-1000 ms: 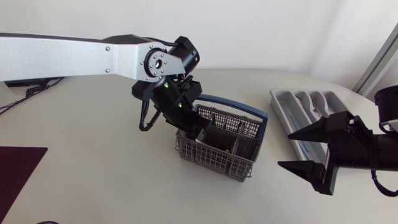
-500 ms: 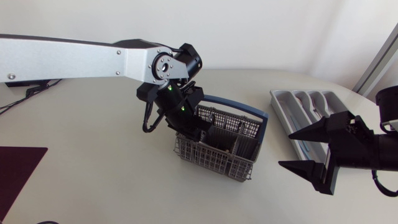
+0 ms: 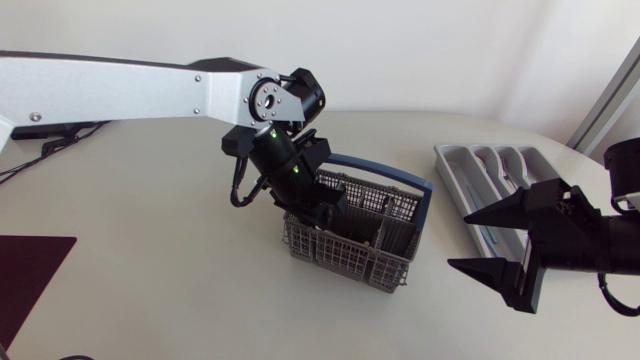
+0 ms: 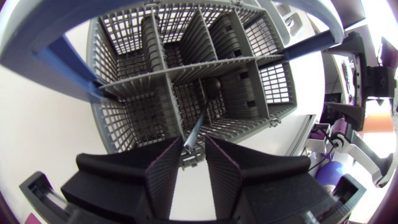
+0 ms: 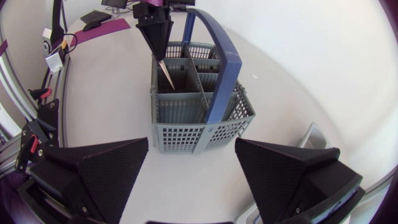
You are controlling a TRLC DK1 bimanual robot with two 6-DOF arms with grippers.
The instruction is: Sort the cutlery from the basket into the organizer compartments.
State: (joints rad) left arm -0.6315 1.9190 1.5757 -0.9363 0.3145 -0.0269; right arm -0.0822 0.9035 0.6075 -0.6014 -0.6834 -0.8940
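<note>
Left gripper (image 3: 325, 208): tilted down into the cutlery basket (image 3: 352, 262). Its fingers are drawn narrow and stand slightly open at the tip of a spoon's handle.
Spoon (image 4: 202, 115): stands steeply in one cell, its dark rounded bowl down near the mesh floor and its slim handle rising into the fingers. The fingers are probably at the very end because only that part stands clear of the dividers.
Basket: grey mesh split into cells, with a blue carry handle (image 3: 400, 182) arching over it. The left gripper enters beside that arch, probably to keep clear of it.
Organizer (image 3: 482, 165): a grey tray of long compartments on the table (image 3: 150, 260), well apart from the basket on the right arm's side. I cannot tell what it contains.
Right gripper (image 3: 458, 240): near the organizer, facing the basket, fingers spread wide with nothing between them. It seems parked out of the way.
Step in hand: likely lining up the open fingers to grasp the spoon.
Next move: closing the fingers on the handle, then a lift along its line, so the bowl clears the dividers and the arch.
Risk: the thin handle could pivot or slip in so small a grip.
</note>
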